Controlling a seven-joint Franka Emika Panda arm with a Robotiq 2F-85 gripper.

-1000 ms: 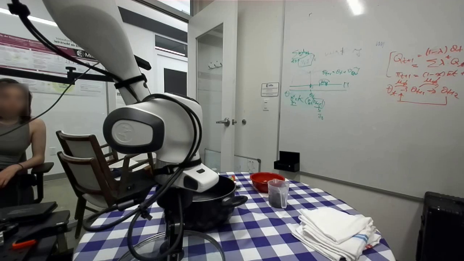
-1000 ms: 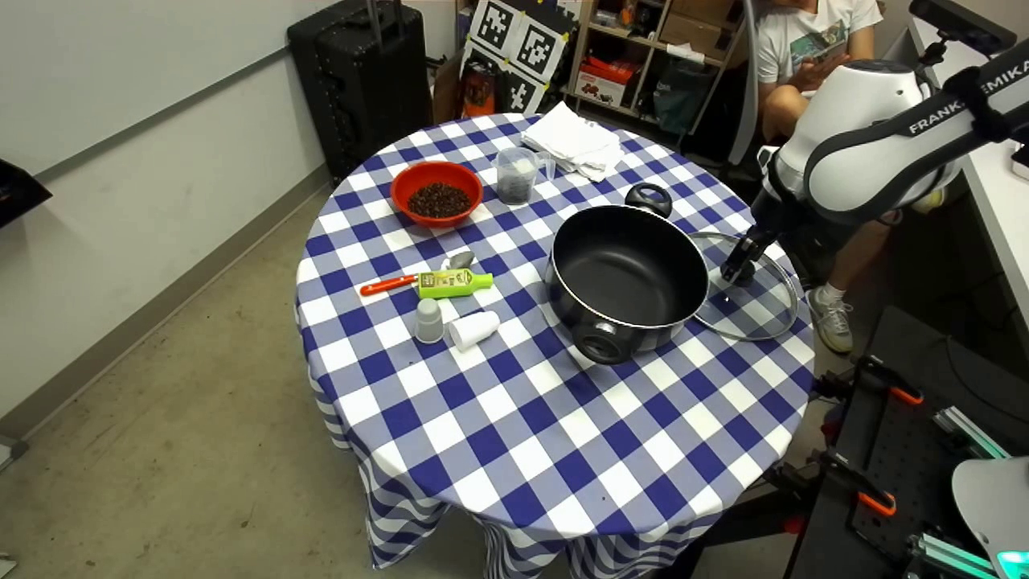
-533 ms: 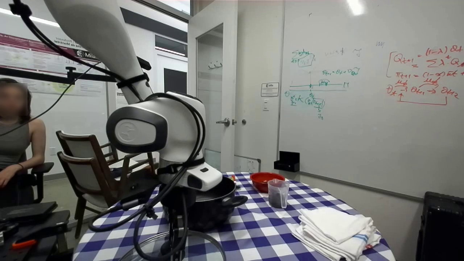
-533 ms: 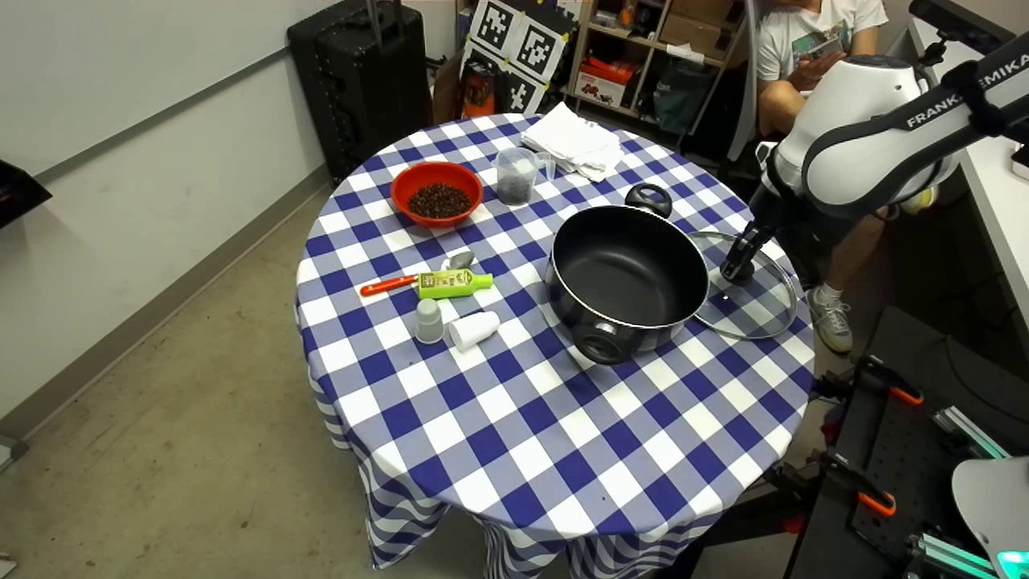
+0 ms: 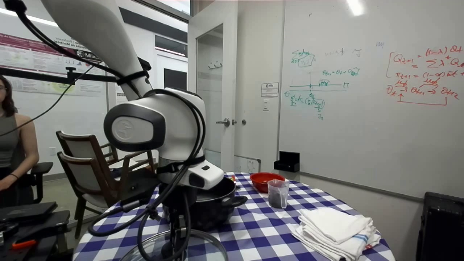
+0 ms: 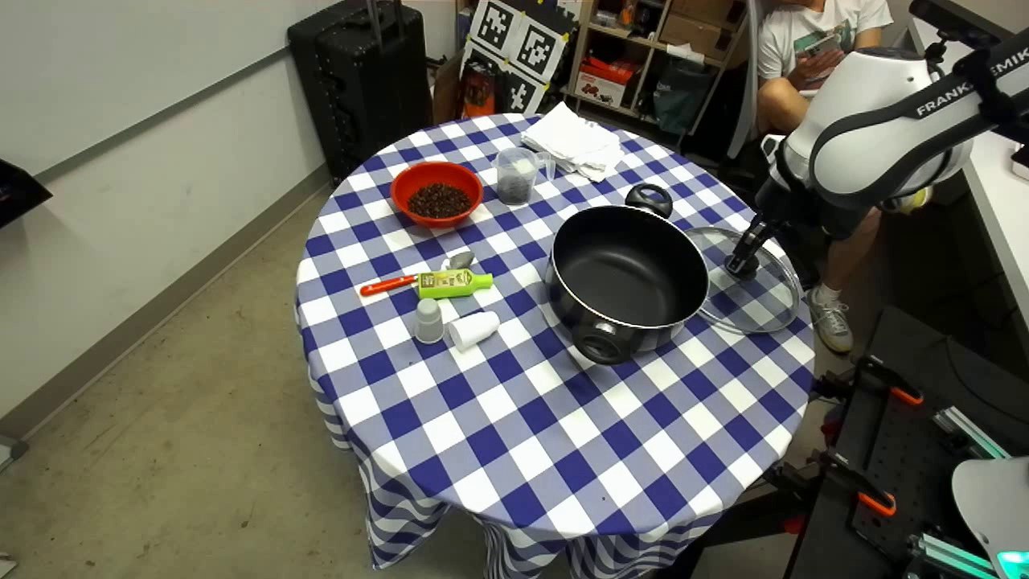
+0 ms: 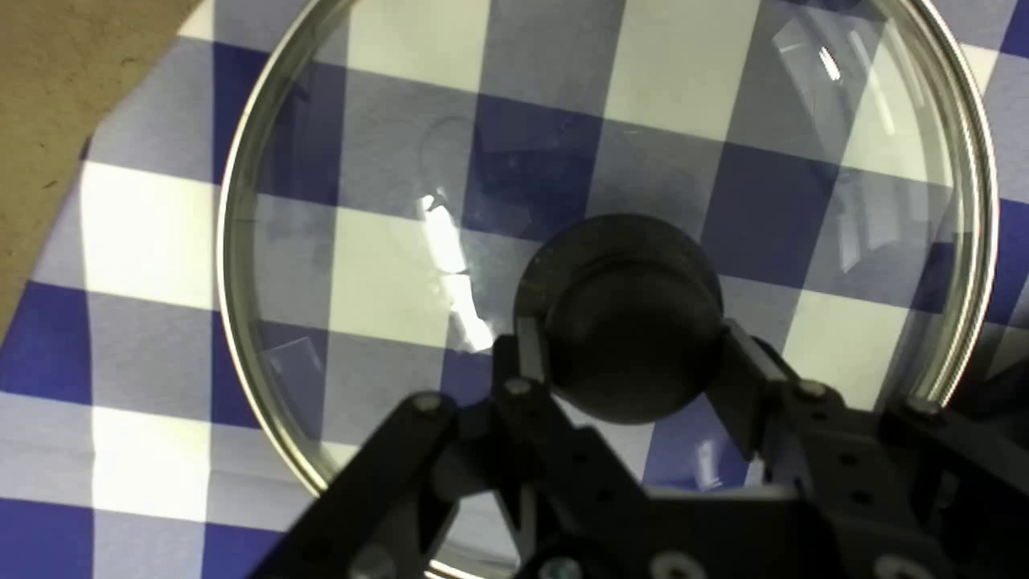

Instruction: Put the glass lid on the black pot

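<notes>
The glass lid, clear with a metal rim, fills most of the wrist view. Its round dark knob sits between the two fingers of my gripper, which press on it from both sides. In an exterior view the lid is beside the black pot, with my gripper coming down onto the knob from above. Whether the lid's rim still touches the table cannot be told. The pot stands upright, uncovered and hollow, its two handles sticking out. In an exterior view the arm partly hides the pot.
Beyond the pot are a red bowl of dark beans, a measuring cup and folded white towels. A green bottle, a red-handled utensil, a grey shaker and a white cup lie farther off.
My gripper's fingers have come together on the knob. The lid has shifted slightly along with the gripper. The pot has not moved.
</notes>
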